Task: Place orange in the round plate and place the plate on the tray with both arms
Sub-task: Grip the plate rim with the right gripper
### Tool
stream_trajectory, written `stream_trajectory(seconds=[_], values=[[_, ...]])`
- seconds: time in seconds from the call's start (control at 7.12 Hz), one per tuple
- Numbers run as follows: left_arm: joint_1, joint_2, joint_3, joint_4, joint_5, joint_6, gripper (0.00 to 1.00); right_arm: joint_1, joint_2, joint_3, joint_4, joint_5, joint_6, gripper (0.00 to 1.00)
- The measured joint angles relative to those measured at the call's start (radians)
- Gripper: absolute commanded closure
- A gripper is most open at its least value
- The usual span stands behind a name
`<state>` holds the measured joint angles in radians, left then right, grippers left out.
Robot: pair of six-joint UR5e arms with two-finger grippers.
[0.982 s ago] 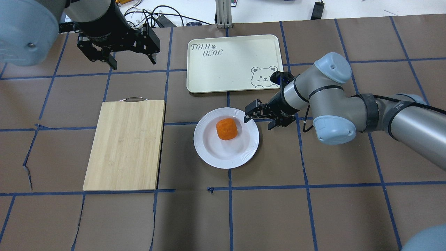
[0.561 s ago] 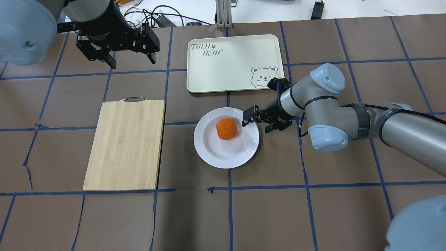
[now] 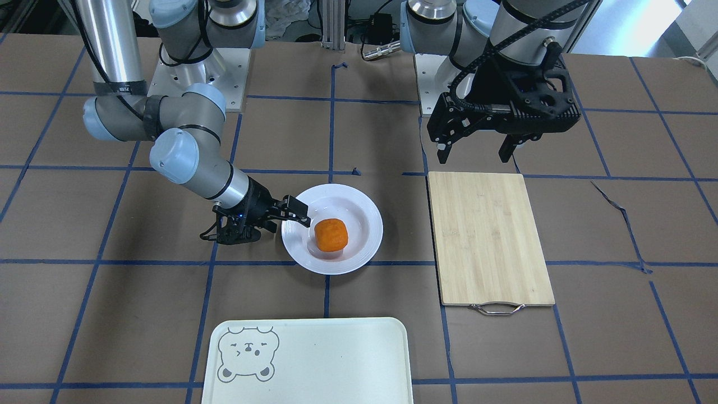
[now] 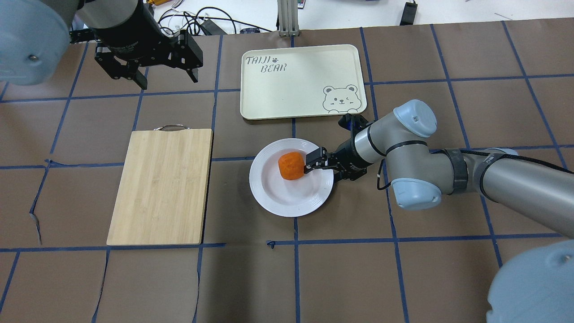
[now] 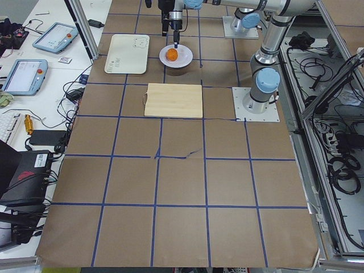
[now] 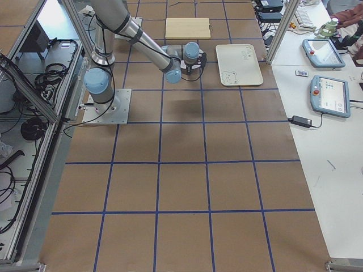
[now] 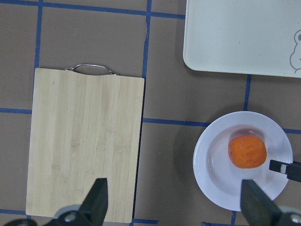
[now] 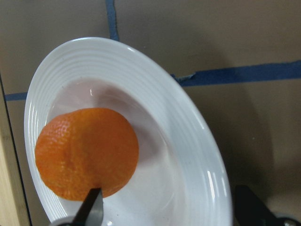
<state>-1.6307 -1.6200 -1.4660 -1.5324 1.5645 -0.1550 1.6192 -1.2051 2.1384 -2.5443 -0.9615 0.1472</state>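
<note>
Your right gripper (image 4: 321,172) straddles the plate (image 4: 287,202) rim, fingers apart — glossy, slippery, so pinch firmly. Left gripper (image 4: 168,80) — spread too.

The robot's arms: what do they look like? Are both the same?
Yes, both match. The right arm and left arm are silver-grey tubes joined by rounded joints with pale blue caps. Black bands and a thin cable wrap the right one; a ribbed cable hangs on the left. The right gripper and left gripper are boxy, black, with two slim fingers each.
</note>
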Motion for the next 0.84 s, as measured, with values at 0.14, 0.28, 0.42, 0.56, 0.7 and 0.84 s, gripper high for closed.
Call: stream_trajectory(seconds=[0.14,0.28,0.42,0.56,0.7,0.84], values=[[0.000,0.000,0.000,0.001,0.000,0.000,0.00,0.004,0.012,0.016,-0.040,0.009,-0.001,0.02],[0.000,0.000,0.000,0.002,0.001,0.000,0.00,0.005,0.026,0.027,-0.069,0.011,-0.002,0.07],[0.000,0.000,0.000,0.002,0.001,0.000,0.00,0.005,0.036,0.031,-0.083,0.011,-0.003,0.36],[0.000,0.000,0.001,0.003,0.001,0.000,0.00,0.005,0.040,0.033,-0.094,0.012,-0.003,0.70],[0.001,0.000,0.001,0.003,0.000,0.000,0.00,0.006,0.040,0.032,-0.110,0.007,-0.003,0.88],[0.003,0.000,0.000,0.003,0.000,0.000,0.00,0.006,0.039,0.031,-0.126,-0.004,-0.006,1.00]])
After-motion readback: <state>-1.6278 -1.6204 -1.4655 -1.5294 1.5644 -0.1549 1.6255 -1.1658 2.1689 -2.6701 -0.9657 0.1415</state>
